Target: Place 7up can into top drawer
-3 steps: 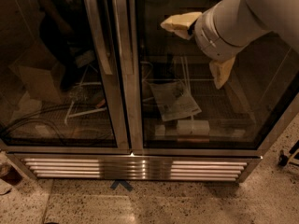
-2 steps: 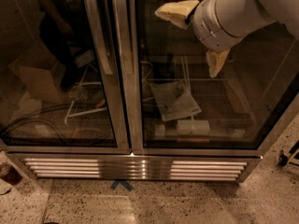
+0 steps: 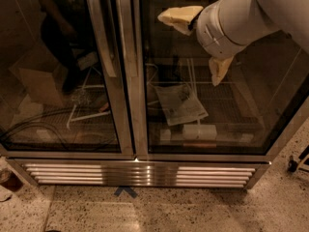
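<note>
The gripper point(image 3: 189, 50) is held at upper right before a glass-doored refrigerator point(image 3: 120, 81), its pale yellow fingers point(image 3: 181, 17) spread wide, with nothing gripped. Where the 7up can lies cannot be told.

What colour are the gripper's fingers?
Pale yellow; camera view. The gripper is open, upper right, before the glass door.

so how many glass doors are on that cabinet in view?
2. The left door and the right door stand side by side. The gripper, fingers open, is in front of the right door's top. More doors could lie beyond the picture.
</note>
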Controlling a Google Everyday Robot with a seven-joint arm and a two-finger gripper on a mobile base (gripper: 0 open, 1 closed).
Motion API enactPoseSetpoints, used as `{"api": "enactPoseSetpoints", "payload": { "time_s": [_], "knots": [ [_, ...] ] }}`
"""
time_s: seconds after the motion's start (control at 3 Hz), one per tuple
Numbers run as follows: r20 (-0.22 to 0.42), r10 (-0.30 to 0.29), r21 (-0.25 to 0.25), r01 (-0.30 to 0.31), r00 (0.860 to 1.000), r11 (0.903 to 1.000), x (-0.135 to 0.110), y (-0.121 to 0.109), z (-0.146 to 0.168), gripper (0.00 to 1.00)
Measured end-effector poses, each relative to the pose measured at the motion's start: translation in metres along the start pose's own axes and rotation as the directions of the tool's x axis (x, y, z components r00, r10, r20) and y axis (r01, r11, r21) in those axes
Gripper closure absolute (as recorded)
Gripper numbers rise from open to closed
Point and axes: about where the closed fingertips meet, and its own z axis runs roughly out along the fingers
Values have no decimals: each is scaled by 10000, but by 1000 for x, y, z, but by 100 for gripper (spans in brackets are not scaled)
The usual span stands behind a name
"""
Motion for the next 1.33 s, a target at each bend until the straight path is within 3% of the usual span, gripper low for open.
{"api": "enactPoseSetpoints", "payload": {
  "time_s": [0.33, 0.67, 1.0, 1.33],
  "knots": [
    [44, 875, -201, -874, 9962, 9960, 6, 0, 3, 0],
    [581, 1168, -507, -1140, 9915, 9922, 5, 5, 1, 0],
    [1428, 899, -608, -819, 9857, 9948, 0, 7, -2, 0],
    [1428, 899, -608, -819, 9857, 9948, 0, 7, -2, 0]
  ]
}}
